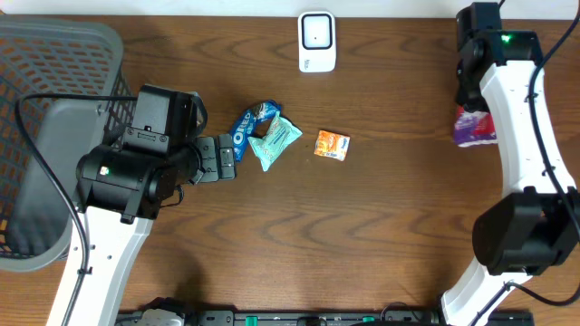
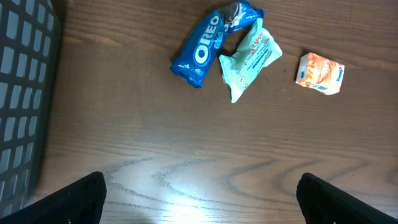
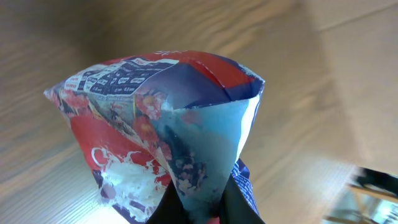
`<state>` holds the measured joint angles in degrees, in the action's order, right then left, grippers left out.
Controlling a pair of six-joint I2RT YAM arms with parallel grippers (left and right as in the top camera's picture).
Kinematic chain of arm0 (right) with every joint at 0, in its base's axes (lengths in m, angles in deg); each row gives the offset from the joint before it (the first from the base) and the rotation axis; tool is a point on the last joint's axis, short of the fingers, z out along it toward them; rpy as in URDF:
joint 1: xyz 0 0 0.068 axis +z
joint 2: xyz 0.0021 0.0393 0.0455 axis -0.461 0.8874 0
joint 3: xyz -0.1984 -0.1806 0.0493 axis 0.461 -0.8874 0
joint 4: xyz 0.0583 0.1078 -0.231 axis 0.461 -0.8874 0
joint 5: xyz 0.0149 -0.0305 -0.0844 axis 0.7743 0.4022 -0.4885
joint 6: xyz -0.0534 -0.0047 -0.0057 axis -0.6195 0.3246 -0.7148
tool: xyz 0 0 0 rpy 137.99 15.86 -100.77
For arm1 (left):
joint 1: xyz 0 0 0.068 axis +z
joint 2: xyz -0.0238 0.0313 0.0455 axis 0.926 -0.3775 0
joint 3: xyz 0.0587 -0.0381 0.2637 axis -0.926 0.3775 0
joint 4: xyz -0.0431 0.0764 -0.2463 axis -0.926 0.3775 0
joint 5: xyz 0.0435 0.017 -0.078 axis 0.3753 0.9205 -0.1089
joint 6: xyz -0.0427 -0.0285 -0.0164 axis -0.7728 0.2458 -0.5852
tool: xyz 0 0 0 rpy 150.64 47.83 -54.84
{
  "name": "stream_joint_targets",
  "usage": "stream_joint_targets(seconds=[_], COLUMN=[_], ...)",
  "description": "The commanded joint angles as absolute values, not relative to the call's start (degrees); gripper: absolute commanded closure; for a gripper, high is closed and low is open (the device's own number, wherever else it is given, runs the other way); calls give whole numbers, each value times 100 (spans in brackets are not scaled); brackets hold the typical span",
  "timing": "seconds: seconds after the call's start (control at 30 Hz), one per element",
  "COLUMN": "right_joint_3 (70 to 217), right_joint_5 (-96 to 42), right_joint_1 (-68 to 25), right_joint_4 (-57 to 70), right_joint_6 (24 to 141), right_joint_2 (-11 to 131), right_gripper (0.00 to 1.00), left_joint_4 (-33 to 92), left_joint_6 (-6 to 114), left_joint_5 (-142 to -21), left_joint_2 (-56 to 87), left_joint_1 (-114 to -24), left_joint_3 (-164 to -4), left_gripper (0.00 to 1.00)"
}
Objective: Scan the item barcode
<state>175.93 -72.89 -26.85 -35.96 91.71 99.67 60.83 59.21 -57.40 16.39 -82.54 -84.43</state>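
The right claw (image 3: pixel 198 208) pinches the red-blue packet (image 3: pixel 155 124); the left claw (image 2: pixel 202 199) stands wide. Risk: the creased film may defeat the read at the scanner (image 1: pixel 316 41).

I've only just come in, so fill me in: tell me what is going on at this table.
The right gripper is shut on a red, blue and white snack bag, held at the right side of the table, away from the white device at the far edge, probably the scanner. The left gripper hangs open near an Oreo pack, a pale green packet and an orange box, touching none.
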Motion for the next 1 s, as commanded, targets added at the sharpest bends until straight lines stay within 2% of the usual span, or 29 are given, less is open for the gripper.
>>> stream_joint_targets(seconds=[0.0, 0.27, 0.33, 0.6, 0.67, 0.9, 0.97], right_joint_3=[17327, 17241, 17241, 17814, 18151, 19585, 19984], right_joint_5=[-8316, -7593, -7355, -6557, -6356, -5947, -5949], right_joint_1=[-2576, -1911, -1686, -733, -643, -864, -1026], right_joint_4=[-3502, -3239, -3108, -2931, -3082, -3912, -4328], right_joint_6=[9449, 9449, 9447, 8883, 8778, 8649, 8498], right_joint_2=[10383, 11338, 11458, 11460, 11460, 11460, 11460], right_gripper=[99, 99, 95, 65, 60, 45, 33], left_joint_4=[6100, 6100, 6100, 6098, 6098, 6100, 6098], left_joint_6=[5956, 5958, 5958, 5958, 5958, 5958, 5958], left_joint_5=[-5666, -5666, -5666, -5666, -5666, -5666, -5666], left_joint_2=[1630, 1630, 1630, 1630, 1630, 1630, 1630], left_joint_1=[-8226, -8226, -8226, -8226, -8226, -8226, -8226], left_joint_3=[-8449, -8449, -8449, -8449, -8449, -8449, -8449], left_gripper=[2, 2, 2, 2, 2, 2, 2])
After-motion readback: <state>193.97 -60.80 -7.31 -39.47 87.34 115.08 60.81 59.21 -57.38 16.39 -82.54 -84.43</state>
